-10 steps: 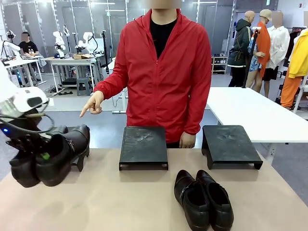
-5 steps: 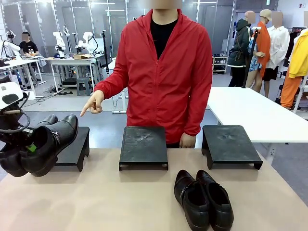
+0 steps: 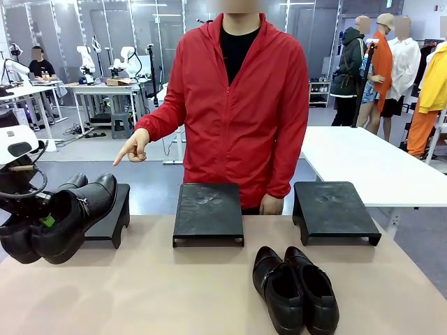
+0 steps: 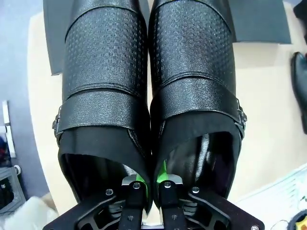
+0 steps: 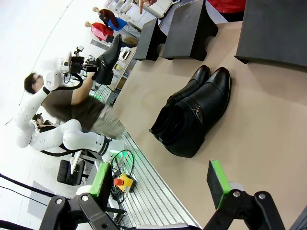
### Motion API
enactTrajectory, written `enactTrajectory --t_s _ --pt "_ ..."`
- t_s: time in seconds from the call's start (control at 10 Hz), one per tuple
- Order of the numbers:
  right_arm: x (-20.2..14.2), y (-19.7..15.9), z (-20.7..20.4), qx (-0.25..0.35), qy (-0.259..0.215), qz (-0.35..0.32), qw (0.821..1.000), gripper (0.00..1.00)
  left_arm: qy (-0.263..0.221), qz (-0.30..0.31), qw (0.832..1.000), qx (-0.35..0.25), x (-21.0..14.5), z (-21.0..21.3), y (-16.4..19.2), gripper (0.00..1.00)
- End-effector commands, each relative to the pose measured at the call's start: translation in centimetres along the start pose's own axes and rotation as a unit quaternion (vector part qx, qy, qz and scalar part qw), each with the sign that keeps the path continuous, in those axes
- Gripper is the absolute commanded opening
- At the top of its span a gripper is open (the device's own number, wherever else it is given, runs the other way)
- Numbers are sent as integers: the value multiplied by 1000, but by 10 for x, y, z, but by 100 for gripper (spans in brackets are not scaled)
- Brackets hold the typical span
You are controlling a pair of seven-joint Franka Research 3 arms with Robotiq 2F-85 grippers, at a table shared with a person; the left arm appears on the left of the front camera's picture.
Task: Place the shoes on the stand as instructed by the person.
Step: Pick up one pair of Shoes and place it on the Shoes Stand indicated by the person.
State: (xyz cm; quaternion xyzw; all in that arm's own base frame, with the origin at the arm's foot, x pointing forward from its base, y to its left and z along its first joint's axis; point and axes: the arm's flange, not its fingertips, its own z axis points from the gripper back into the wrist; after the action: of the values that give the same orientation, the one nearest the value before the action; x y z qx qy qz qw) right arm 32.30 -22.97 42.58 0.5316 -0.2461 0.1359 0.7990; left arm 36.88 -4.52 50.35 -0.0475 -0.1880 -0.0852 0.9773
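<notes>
Clamping the adjoining inner walls of the held pair point(image 4: 192, 62), the left gripper point(image 4: 149, 181) has its jaws closed on both shoes. The toes extend ahead of the jaws, above the left stand point(image 3: 112, 216). The right gripper point(image 5: 158, 178) has its jaws wide apart. The second pair point(image 3: 307, 286) lies on the table point(image 3: 140, 293) ahead of them, side by side. The person point(image 3: 237, 105) points one hand point(image 3: 134, 148) downward, toward the left stand.
</notes>
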Motion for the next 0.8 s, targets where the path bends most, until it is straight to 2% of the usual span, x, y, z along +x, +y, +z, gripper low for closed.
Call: enactTrajectory --t_s 0.0,0.1,0.3,0.7 --pt "2 1 1 5 -6 5 1000 100 -50 8 999 -8 -8 6 -1 7" --pt "2 1 1 5 -6 5 1000 100 -74 45 996 10 2 1 10 7" --pt "2 1 1 5 -6 5 1000 100 -98 20 995 -6 23 -12 23 7" --pt "2 1 1 5 -6 5 1000 100 -118 9 992 35 79 -54 43 7"
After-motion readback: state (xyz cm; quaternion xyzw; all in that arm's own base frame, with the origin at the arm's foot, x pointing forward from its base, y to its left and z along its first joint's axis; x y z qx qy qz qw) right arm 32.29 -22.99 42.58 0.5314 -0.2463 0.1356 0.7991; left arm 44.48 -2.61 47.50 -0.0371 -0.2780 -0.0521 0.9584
